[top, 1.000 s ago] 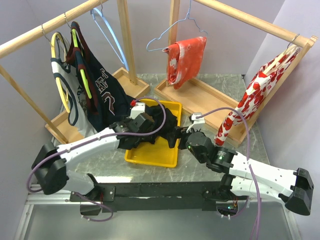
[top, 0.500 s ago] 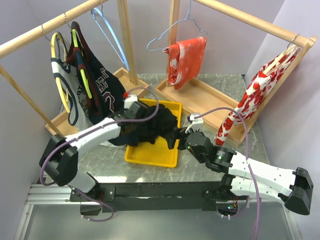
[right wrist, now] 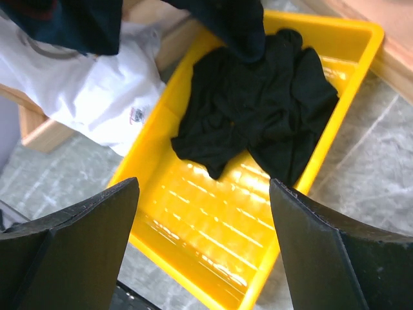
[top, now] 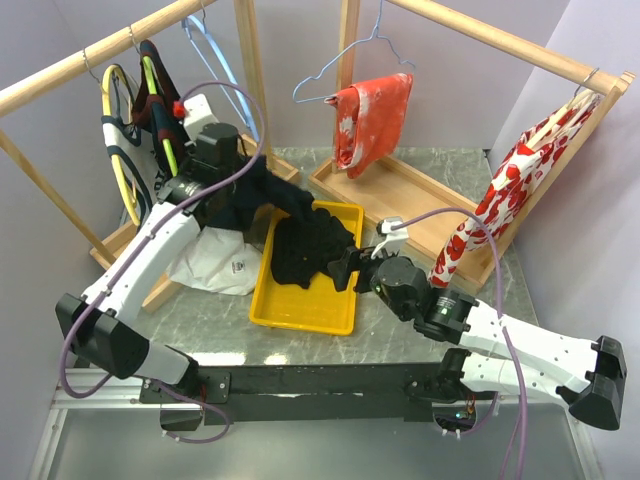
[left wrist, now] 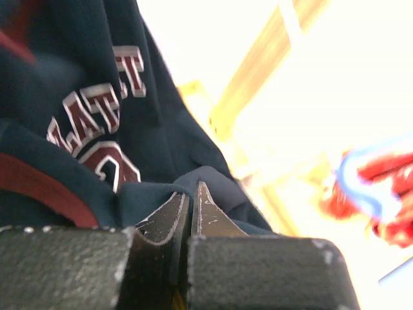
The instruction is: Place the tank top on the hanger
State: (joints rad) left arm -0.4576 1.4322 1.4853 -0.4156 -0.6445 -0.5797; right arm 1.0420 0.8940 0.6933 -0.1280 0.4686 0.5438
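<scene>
Your left gripper is pinched shut on the tank top, held up at the table's far left corner. The hanger hangs just left of it, steeply sloped; your right gripper gapes wide, farther off.

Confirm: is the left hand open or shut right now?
Shut. The left hand has its jaws pressed together on a fold of the navy tank top; no gap shows between them.
</scene>
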